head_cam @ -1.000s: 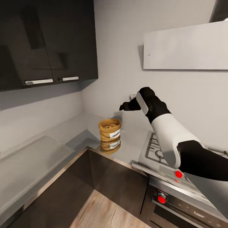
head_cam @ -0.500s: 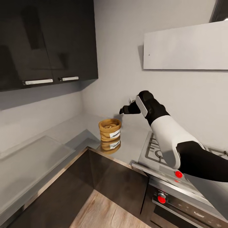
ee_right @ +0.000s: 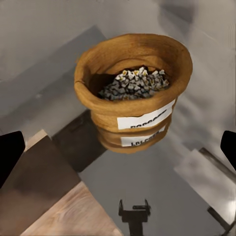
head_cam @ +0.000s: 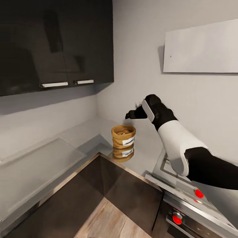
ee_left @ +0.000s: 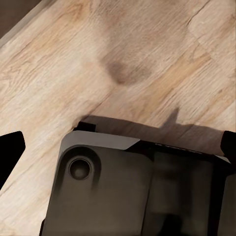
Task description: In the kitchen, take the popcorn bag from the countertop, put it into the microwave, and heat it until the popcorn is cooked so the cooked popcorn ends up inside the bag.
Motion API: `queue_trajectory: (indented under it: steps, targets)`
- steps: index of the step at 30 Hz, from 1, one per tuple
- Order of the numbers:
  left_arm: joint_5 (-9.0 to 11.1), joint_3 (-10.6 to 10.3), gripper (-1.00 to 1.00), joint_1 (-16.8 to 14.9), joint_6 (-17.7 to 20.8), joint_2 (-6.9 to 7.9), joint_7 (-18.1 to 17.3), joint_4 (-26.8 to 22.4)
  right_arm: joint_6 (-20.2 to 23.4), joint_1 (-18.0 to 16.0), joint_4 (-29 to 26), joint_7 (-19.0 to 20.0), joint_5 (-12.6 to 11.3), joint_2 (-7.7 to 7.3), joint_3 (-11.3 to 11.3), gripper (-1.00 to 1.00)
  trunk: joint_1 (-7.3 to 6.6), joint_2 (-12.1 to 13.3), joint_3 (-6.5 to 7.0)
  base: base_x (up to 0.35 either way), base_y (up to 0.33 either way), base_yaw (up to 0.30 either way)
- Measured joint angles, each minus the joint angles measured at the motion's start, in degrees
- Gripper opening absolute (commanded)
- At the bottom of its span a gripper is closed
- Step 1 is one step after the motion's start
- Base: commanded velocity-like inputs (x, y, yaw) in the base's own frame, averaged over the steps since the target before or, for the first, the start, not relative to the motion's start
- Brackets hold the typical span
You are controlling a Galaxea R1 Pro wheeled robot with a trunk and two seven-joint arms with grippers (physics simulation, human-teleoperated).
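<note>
The popcorn bag (head_cam: pixel 123 138), tan with a rolled rim and a white label, stands upright on the grey countertop (head_cam: pixel 82 135) near its inner corner. My right gripper (head_cam: pixel 130 115) hovers open just above and behind the bag, touching nothing. In the right wrist view the bag (ee_right: pixel 132 93) shows grey kernels inside, mirrored in the countertop (ee_right: pixel 162 196), and the right gripper (ee_right: pixel 118 150) has its fingertips (ee_right: pixel 10 152) wide apart. My left gripper (ee_left: pixel 118 147) hangs open and empty over the wood floor (ee_left: pixel 123 59). The microwave is out of view.
Dark wall cabinets (head_cam: pixel 56 43) hang above the counter at left. A steel hob (head_cam: pixel 172 168) and an oven front with red knobs (head_cam: pixel 199 193) lie under my right arm. A pale hood (head_cam: pixel 201 46) sits on the wall. The robot's dark base (ee_left: pixel 137 191) is below the left gripper.
The whole picture has shifted right, so the camera moved. The right gripper dipped slightly and now sits closer over the bag. The bag stays put on the counter.
</note>
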Motion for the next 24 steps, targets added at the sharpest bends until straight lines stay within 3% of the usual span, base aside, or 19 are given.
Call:
queue_trajectory:
  steps: [16,24]
  targets:
    - [0.03,0.09,1.00,-0.01,0.01,0.00,0.00,0.02,0.03,0.15,0.08,-0.01,-0.11,-0.10,-0.06,1.00,-0.01,0.00,0.00,0.006,-0.001,0.009]
    - [0.07,0.11,1.00,-0.01,-0.02,0.01,0.00,0.02,0.03,0.46,0.75,-0.12,-0.30,-0.11,-0.15,1.00,-0.01,0.01,0.00,0.182,0.059,0.000]
